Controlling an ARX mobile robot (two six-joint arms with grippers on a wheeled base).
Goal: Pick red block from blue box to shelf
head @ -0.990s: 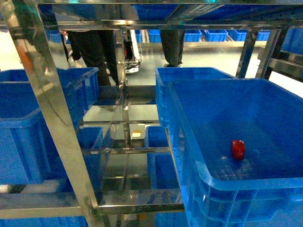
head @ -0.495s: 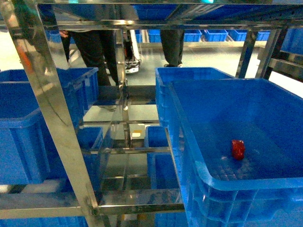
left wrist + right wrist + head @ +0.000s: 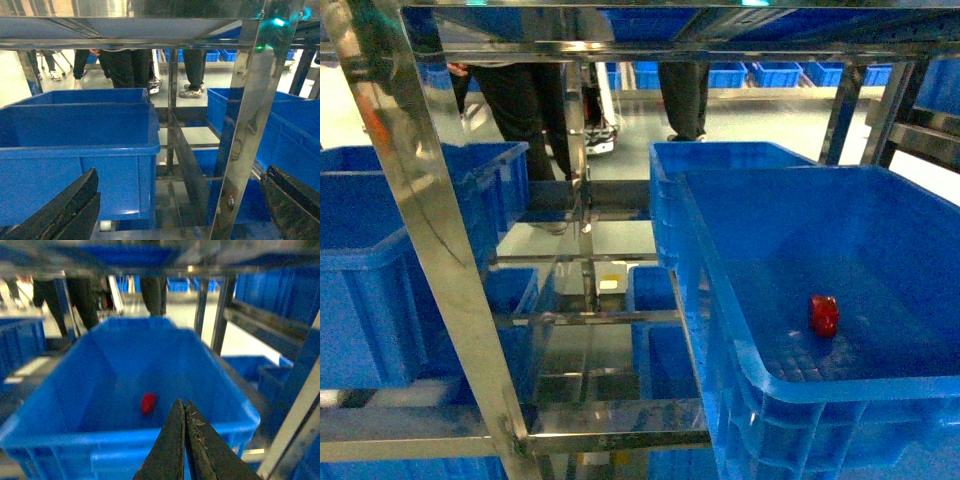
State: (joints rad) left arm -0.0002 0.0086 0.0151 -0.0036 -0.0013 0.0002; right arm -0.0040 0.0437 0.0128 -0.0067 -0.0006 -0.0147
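Note:
The red block [image 3: 823,315] lies on the floor of a dark blue crate [image 3: 790,392] that stands on a tier of the steel shelf [image 3: 430,230]. The blue box is in view. In the right wrist view my right gripper [image 3: 184,402] is shut and empty, its tips just in front of that crate's near rim [image 3: 125,437], with the red block [image 3: 148,403] inside, a little left of the tips. My left gripper [image 3: 180,200] is open and empty, facing a shelf upright [image 3: 250,125]. Neither gripper shows in the head view.
Another dark blue crate [image 3: 380,270] fills the left half of the tier, seen also as the crate [image 3: 75,150] in the left wrist view. More crates sit on lower tiers [image 3: 655,340]. People's legs [image 3: 525,110] stand behind the shelf.

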